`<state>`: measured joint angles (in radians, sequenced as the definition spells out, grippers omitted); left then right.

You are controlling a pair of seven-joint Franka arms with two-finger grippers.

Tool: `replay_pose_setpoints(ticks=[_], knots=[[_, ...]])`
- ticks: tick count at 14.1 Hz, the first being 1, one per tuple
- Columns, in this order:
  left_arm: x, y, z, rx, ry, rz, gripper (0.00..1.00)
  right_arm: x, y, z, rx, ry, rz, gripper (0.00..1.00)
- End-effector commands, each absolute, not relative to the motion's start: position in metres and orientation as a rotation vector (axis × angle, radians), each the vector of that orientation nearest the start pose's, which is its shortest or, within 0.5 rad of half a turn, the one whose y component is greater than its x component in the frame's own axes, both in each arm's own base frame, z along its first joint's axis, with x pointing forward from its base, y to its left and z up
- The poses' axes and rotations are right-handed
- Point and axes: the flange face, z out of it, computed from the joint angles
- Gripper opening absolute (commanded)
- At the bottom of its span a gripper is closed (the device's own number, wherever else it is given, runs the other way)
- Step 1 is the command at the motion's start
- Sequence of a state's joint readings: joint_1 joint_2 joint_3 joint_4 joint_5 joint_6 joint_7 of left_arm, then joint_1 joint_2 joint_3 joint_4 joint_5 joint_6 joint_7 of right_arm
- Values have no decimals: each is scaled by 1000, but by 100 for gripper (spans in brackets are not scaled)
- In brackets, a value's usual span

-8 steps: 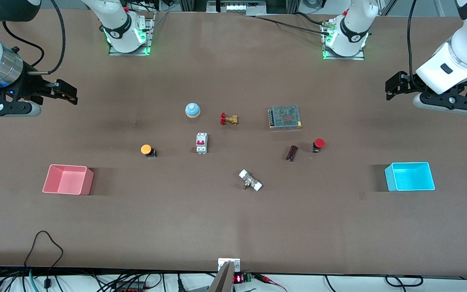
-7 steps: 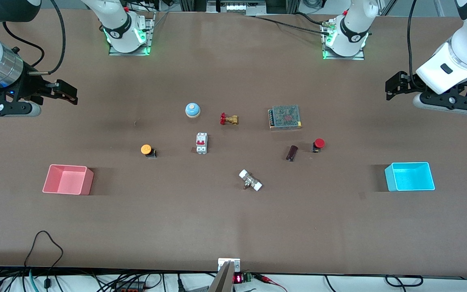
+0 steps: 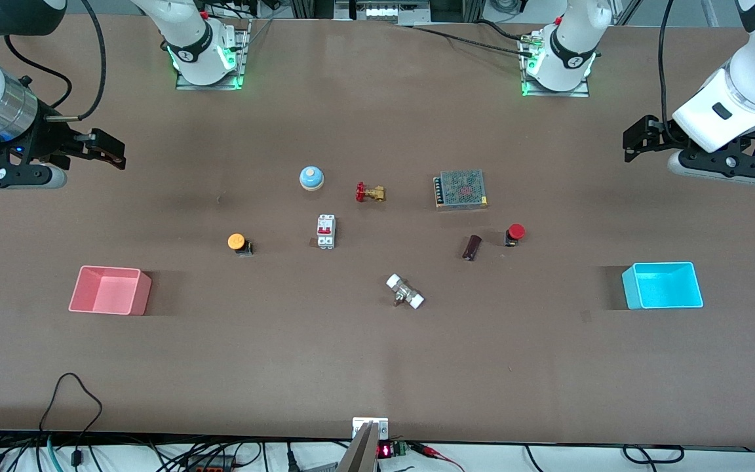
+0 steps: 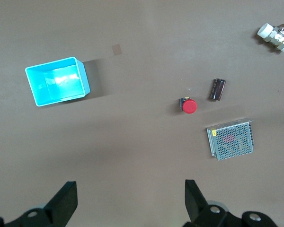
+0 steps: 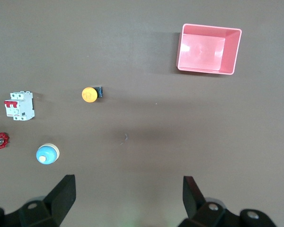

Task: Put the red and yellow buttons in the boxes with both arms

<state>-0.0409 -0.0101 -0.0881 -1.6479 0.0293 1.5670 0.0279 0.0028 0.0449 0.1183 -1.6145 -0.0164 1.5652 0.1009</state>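
Observation:
The yellow button stands on the table toward the right arm's end, a little farther from the front camera than the empty pink box. Toward the left arm's end stands the red button, likewise a little farther from the camera than the empty cyan box. My right gripper hangs open over bare table at its end, holding nothing. My left gripper hangs open and empty over bare table at the other end.
Between the buttons lie a white circuit breaker, a dark cylinder and a white-capped fitting. Farther from the camera sit a blue bell, a brass valve and a mesh power supply.

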Motion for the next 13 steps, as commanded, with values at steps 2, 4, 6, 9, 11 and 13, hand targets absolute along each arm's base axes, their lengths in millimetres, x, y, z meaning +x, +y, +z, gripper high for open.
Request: replay_pose_setpoints(ticks=[2,4,6,9,11,13], knots=[[546,-69,600,-3107,268,114,100,562,73,581,-3116,-34,136,100],[546,-70,600,-3107,263,116,100,569,75,566,-3104,-45,175,100],[548,-70,596,-3107,261,128,100,576,79,548,-3096,-50,216,100],[546,-74,584,-3108,270,234,100,589,96,518,-3057,-68,245,100],[559,-75,565,-3123,277,282,100,597,110,493,-3069,-102,221,100],[597,-78,545,-3131,276,303,100,600,127,474,-3070,-137,180,100]])
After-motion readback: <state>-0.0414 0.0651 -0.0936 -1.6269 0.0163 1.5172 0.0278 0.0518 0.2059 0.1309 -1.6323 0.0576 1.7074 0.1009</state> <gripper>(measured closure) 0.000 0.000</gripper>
